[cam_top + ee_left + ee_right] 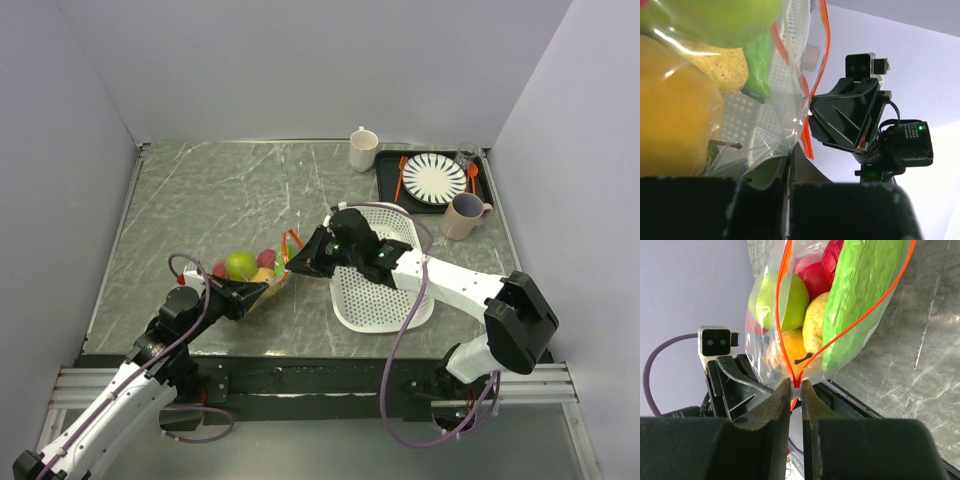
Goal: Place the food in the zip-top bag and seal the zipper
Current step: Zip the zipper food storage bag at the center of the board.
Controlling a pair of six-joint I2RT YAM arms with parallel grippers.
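The bag (262, 283), full of food (240, 265), sits stretched between the two claws, left of the basket (362, 300). The left claw (789, 166) is pinched on its clear plastic. The right claw (796, 389) is clamped on one end of the zipper (781, 315), which gapes open.
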